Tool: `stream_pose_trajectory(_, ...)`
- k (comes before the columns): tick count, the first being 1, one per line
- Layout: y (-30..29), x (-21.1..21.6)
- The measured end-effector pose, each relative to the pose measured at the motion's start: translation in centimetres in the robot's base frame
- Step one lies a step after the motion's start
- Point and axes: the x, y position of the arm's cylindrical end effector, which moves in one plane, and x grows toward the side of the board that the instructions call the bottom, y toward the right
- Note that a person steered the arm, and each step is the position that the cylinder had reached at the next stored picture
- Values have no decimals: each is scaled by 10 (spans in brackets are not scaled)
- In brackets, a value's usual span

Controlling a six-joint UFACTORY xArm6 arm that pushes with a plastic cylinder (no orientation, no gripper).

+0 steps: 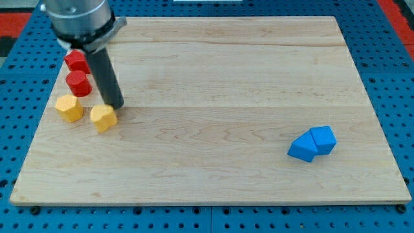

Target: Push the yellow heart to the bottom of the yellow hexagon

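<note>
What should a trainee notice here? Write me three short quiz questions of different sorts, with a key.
1. True or false: the left blue block and the right blue block touch.
2. Fill in: the upper red block and the lower red block stand near the board's ___ edge in the view.
3. My tip is nearest to: A the left blue block, B the right-hand yellow block, C the upper red block.
Key: 1 true; 2 left; 3 B.
</note>
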Motion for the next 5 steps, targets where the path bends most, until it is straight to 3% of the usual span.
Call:
stream_pose_trajectory(1, -5, 38)
stream_pose_trajectory(3, 12, 64)
stream_pose_trajectory(4, -37, 49)
stream_pose_trajectory(5, -39, 52)
